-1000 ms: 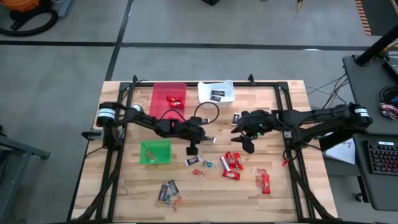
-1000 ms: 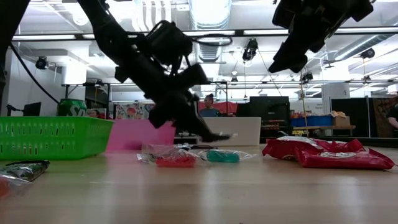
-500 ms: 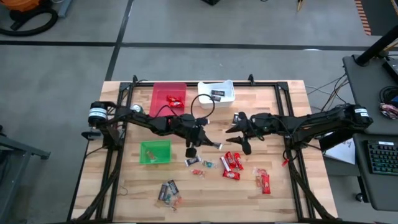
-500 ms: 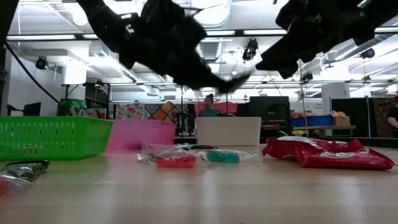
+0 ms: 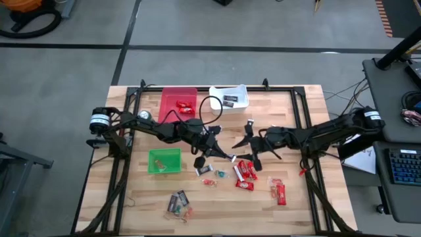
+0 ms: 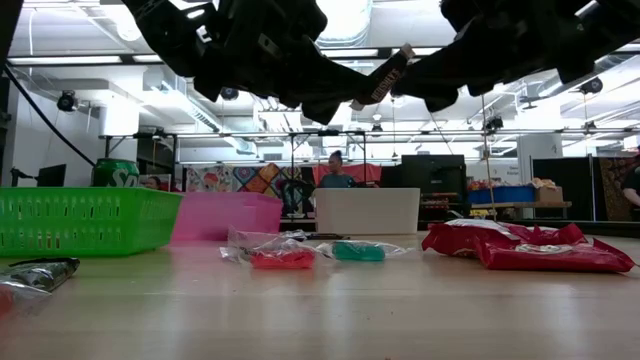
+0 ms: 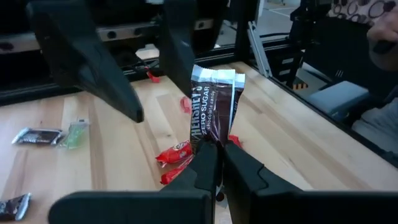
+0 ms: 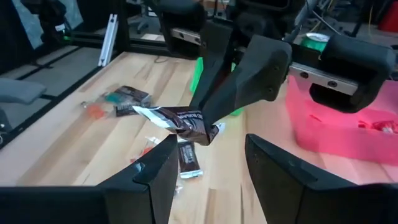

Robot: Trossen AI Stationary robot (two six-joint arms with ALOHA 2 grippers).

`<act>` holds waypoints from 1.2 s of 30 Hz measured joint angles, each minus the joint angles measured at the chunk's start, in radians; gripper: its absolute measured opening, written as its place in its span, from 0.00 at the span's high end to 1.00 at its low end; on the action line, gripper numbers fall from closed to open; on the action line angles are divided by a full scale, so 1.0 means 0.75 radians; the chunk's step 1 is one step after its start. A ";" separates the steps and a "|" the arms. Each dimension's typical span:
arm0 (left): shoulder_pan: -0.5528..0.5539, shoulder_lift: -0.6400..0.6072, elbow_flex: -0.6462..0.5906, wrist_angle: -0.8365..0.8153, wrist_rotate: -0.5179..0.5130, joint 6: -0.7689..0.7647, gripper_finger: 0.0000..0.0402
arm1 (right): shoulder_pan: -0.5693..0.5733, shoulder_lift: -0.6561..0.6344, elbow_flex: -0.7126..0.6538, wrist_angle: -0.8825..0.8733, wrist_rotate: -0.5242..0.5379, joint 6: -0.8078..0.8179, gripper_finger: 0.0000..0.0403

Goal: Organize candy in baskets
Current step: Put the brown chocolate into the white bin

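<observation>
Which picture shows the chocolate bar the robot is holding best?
The left wrist view: the chocolate bar fills the middle, label readable, pinched by the left gripper. The right wrist view shows it side-on; the high and low views show only a sliver.

Table seen from above, both arms reaching to centre. Left gripper near centre, pinching a small dark bar. Right gripper at its 2 o'clock, fingers spread, nothing in them. Red bin at 11 w/ red candy inside; white bin at 12 w/ two dark pieces; green bin at 9. Red bars at 5 o'clock, more loose candy at 7.
</observation>
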 joint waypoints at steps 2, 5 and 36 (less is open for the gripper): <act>0.000 0.001 0.000 0.002 0.000 -0.028 1.00 | 0.004 0.017 0.010 0.000 0.001 -0.019 0.56; 0.000 0.003 0.000 0.001 -0.002 -0.078 1.00 | 0.009 0.029 0.017 -0.007 0.003 -0.044 0.56; 0.004 0.005 -0.001 0.073 -0.064 -0.190 1.00 | 0.016 0.029 0.077 -0.010 -0.066 -0.190 0.95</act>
